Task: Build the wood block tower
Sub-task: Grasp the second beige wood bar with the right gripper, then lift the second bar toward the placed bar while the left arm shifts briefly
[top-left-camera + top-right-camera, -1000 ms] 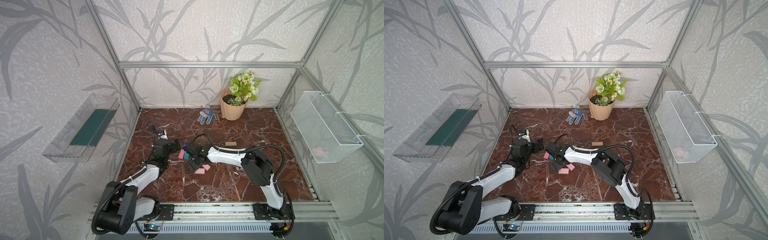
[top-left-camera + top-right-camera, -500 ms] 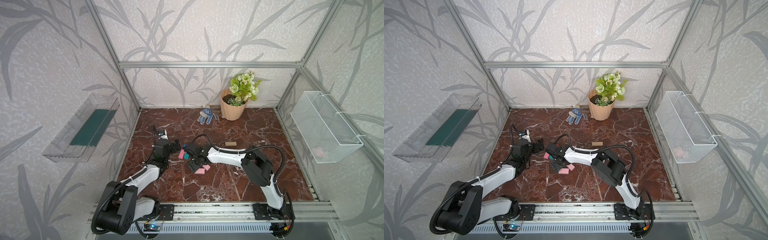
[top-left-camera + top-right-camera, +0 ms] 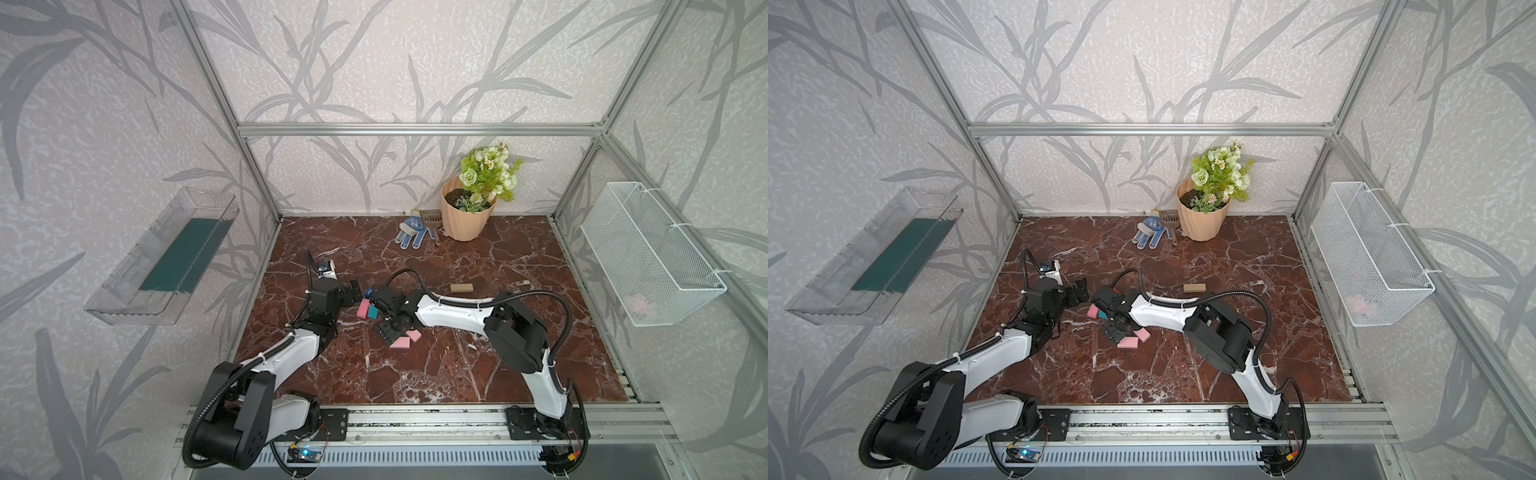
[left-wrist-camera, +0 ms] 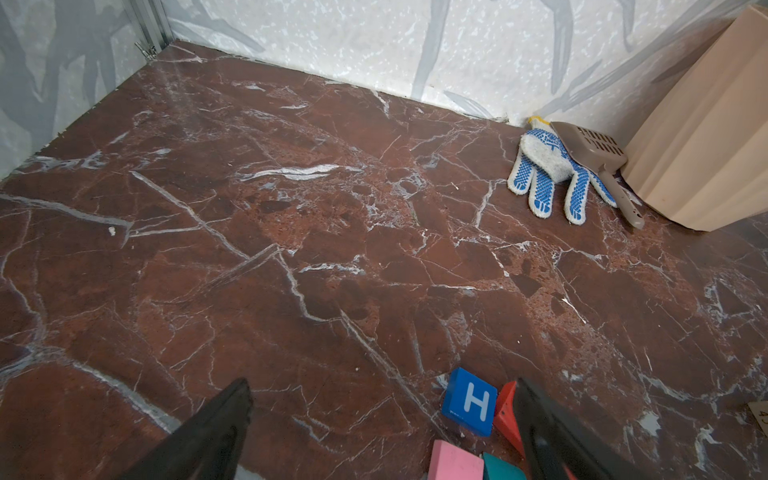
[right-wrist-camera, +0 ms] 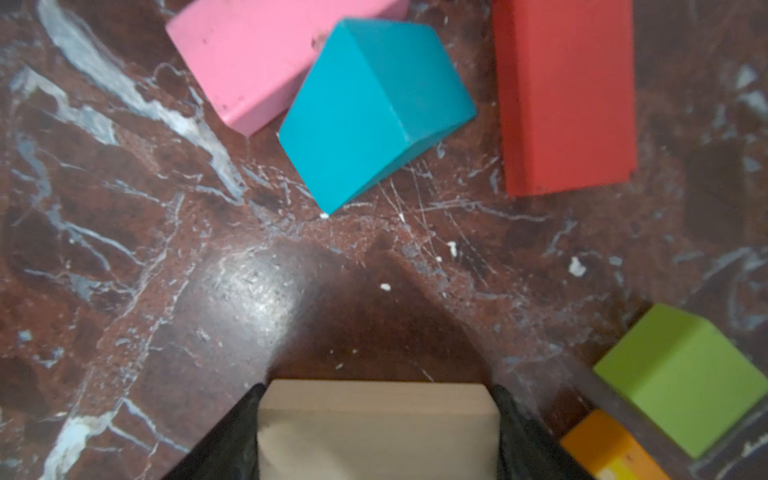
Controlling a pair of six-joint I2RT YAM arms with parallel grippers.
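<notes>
While the right pincer (image 5: 378,390) is closed on a tan block (image 5: 378,432), with both black fingers pressed to its sides, the other blocks lie loose on the marble floor (image 5: 124,291) around it. A teal block (image 5: 374,108) lies straight ahead, touching a pink block (image 5: 257,54). A red block (image 5: 565,95) lies ahead to one side, and a green block (image 5: 681,374) and an orange block (image 5: 606,449) sit close beside one finger. The left pincer (image 4: 382,390) stands wide open and empty, with a blue cube (image 4: 469,401) just beside one fingertip.
</notes>
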